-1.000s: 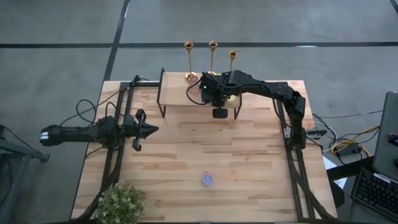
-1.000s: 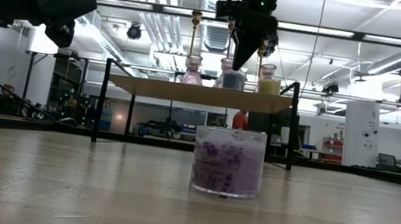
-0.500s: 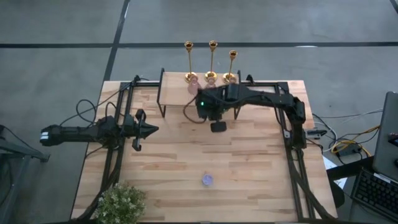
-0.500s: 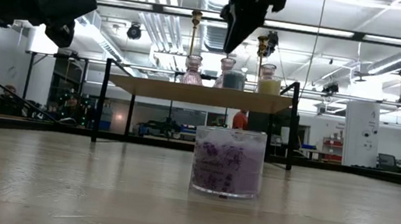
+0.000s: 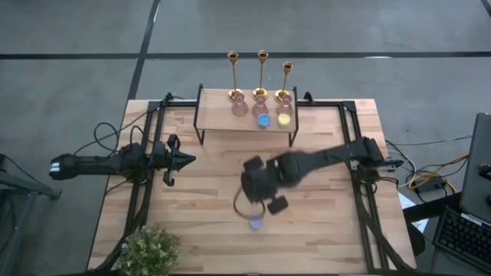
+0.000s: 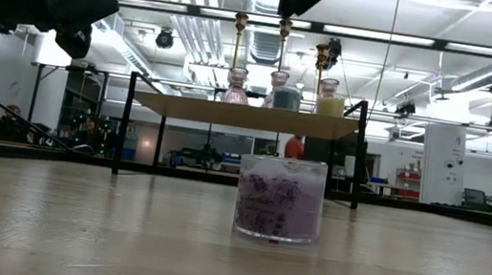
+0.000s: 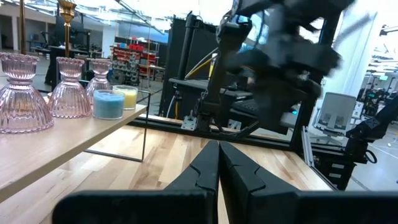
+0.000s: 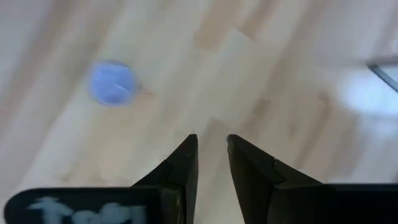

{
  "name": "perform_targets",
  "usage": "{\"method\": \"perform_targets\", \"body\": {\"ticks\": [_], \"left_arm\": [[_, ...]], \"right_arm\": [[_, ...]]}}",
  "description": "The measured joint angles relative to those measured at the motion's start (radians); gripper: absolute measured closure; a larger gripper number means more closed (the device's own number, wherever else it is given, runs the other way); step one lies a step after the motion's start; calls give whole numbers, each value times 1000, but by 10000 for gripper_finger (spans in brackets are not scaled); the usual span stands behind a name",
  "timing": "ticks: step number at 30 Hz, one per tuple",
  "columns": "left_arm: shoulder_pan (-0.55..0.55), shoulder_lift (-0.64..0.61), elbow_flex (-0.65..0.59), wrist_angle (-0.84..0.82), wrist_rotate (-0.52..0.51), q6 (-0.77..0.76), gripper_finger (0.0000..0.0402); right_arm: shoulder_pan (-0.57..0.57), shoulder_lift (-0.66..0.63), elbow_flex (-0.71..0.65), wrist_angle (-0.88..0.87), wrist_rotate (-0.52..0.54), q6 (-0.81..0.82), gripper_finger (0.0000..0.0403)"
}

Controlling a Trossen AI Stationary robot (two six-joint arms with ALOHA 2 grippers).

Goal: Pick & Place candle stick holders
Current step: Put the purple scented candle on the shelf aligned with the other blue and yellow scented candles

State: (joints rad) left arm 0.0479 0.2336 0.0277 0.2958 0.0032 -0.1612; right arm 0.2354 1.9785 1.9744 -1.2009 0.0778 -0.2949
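Observation:
Three gold candle stick holders (image 5: 261, 75) stand in a row on round gold bases (image 7: 22, 93) along the far edge of a low wooden shelf (image 5: 230, 123). In the low view their stems (image 6: 280, 51) rise behind the shelf top. My right gripper (image 5: 257, 201) hangs over the table's middle, pointing steeply down and open, with nothing between its fingers (image 8: 180, 165). It is well clear of the holders. My left gripper (image 5: 184, 159) waits at the table's left, level and shut (image 7: 219, 155).
A blue candle (image 5: 263, 120) and a yellow candle (image 5: 284, 119) sit on the shelf in front of the holders. A purple candle in a glass (image 6: 279, 198) stands on the table near my right gripper (image 8: 111, 83). A potted plant (image 5: 149, 249) fills the near left corner.
My right gripper has swung away from the shelf toward the table's near edge, carrying nothing, and now hangs above the purple candle. The blue and yellow candles, hidden by it before, now show on the shelf. The three holders have kept their places.

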Motion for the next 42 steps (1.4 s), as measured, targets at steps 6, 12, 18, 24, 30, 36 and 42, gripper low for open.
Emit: {"method": "perform_targets", "body": {"ticks": [6, 12, 18, 24, 30, 36, 42], "left_arm": [[0, 0, 0, 0, 0, 0, 387], [0, 0, 0, 0, 0, 0, 387], [0, 0, 0, -1, 0, 0, 387], [0, 0, 0, -1, 0, 0, 387], [0, 0, 0, -1, 0, 0, 387], [0, 0, 0, -1, 0, 0, 387], [0, 0, 0, -1, 0, 0, 387]], "right_arm": [[118, 0, -89, 130, -1, 26, 312], [193, 1, -212, 289, 0, 49, 311], [233, 1, -322, 392, -1, 64, 321], [246, 1, -431, 484, -2, 79, 330], [245, 2, -488, 573, -1, 78, 335], [245, 2, -528, 620, -1, 75, 326], [244, 3, -550, 657, 0, 66, 325]]}}
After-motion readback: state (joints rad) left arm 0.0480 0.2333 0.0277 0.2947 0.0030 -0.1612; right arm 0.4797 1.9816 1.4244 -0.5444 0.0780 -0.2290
